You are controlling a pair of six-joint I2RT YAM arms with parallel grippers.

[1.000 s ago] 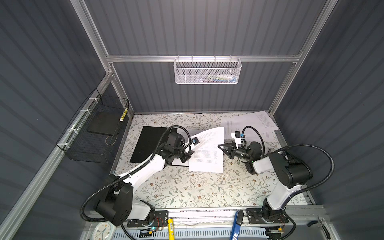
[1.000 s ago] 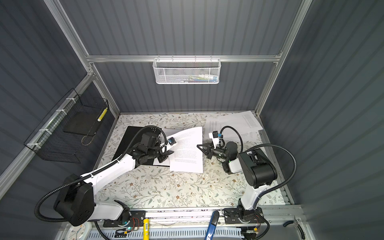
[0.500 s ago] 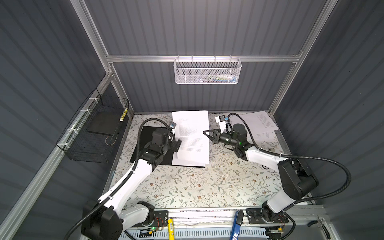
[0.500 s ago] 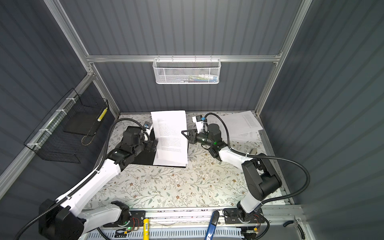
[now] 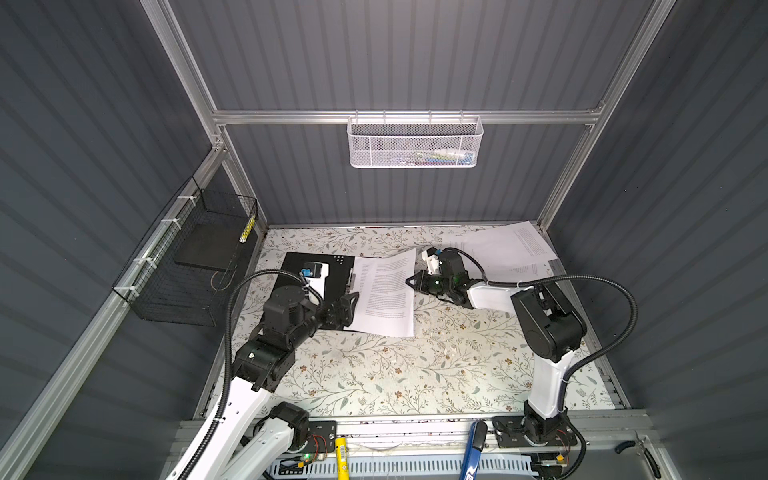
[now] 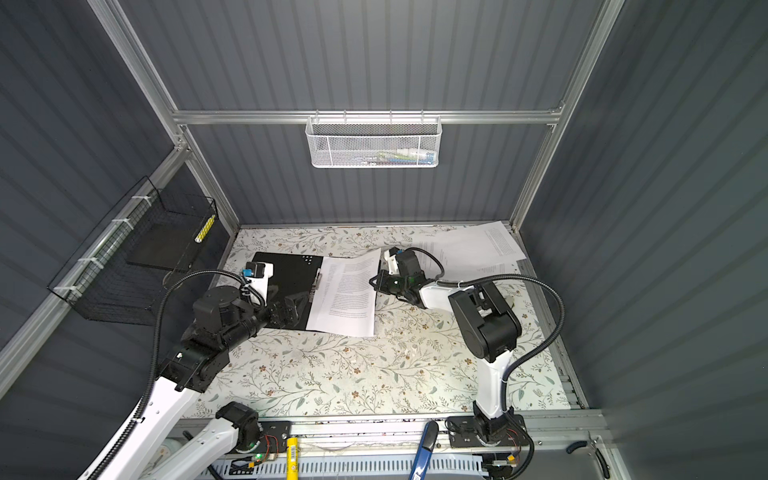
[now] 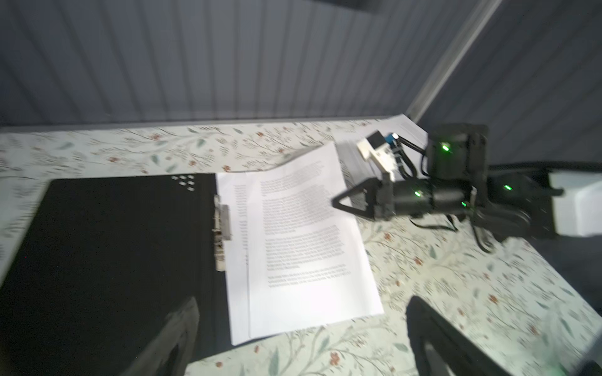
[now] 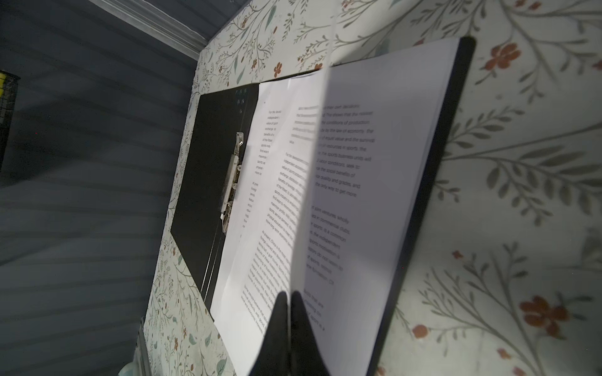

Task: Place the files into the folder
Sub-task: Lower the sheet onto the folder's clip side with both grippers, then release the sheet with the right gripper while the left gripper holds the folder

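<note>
The folder (image 5: 336,274) (image 6: 291,270) lies open on the table's left-centre, black inside up, with a metal clip (image 7: 221,228) at its spine. White printed files (image 5: 386,295) (image 6: 349,295) (image 7: 303,234) (image 8: 358,195) rest on its right half. My right gripper (image 5: 409,282) (image 6: 372,282) (image 8: 290,296) (image 7: 335,203) is shut on the right edge of the top sheet, which bends up there. My left gripper (image 5: 351,305) (image 6: 297,305) (image 7: 303,306) stands open and holds nothing, high up by the folder's near edge. More files (image 5: 507,249) lie at the back right corner.
A black wire basket (image 5: 195,257) hangs on the left wall beside the folder. A white mesh basket (image 5: 415,143) hangs on the back wall. The floral table (image 5: 395,374) stretches forward to a metal rail at the front edge.
The sheet, held up high between both grippers, has come down onto the folder's right half. My left gripper opened, let go and drew back toward the front. My right gripper stays shut on the sheet.
</note>
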